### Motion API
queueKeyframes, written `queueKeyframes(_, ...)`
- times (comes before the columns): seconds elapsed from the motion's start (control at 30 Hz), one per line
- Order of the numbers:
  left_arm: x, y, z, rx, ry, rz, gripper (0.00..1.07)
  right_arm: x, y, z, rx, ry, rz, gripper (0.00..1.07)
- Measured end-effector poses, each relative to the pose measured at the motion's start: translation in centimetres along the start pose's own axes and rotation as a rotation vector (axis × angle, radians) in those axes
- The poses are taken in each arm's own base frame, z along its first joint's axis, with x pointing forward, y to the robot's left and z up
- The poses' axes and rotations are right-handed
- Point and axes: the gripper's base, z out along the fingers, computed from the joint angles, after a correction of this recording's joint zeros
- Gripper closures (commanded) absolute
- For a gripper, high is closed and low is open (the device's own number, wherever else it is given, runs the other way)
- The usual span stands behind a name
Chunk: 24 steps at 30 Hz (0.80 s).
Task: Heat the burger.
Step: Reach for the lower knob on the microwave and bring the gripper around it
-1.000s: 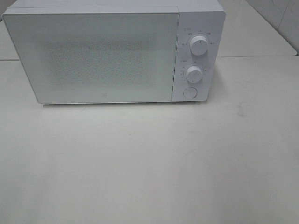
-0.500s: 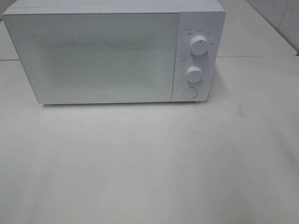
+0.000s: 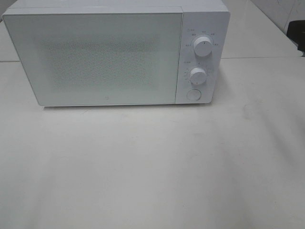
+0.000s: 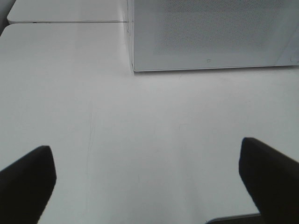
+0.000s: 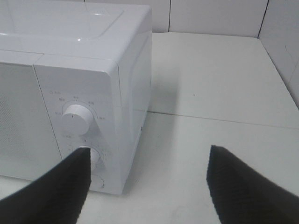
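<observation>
The burger is not in view in any frame. A white microwave [image 3: 105,57] stands at the back of the table with its door shut; its frosted door hides the inside. It also shows in the left wrist view [image 4: 210,32] and the right wrist view [image 5: 74,70]. My left gripper [image 4: 145,154] is open and empty over bare table, in front of the microwave's left corner. My right gripper [image 5: 149,156] is open and empty, to the right of the microwave near its control panel. A dark bit of the right arm [image 3: 296,31] shows at the right edge.
The microwave's panel has an upper knob [image 3: 203,47], a lower knob [image 3: 198,75] and a round button [image 3: 193,94]. The white table [image 3: 152,167] stretches in front. A tiled wall [image 5: 215,14] rises behind and to the right.
A dark part of the right arm has come into view at the right edge of the exterior view. The microwave has not moved.
</observation>
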Motion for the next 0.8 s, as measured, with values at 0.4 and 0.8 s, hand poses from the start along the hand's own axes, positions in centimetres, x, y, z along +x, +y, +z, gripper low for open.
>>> queueKeyframes(0.4, 0.0, 0.0, 0.0, 0.000, 0.000, 0.000, 0.06, 2.0, 0.3, 4.0, -0.028, -0.147, 0.030, 0.39)
queueKeyframes(0.8, 0.0, 0.0, 0.0, 0.000, 0.000, 0.000, 0.06, 5.4, 2.3, 5.0, 0.046, -0.167, -0.049, 0.34)
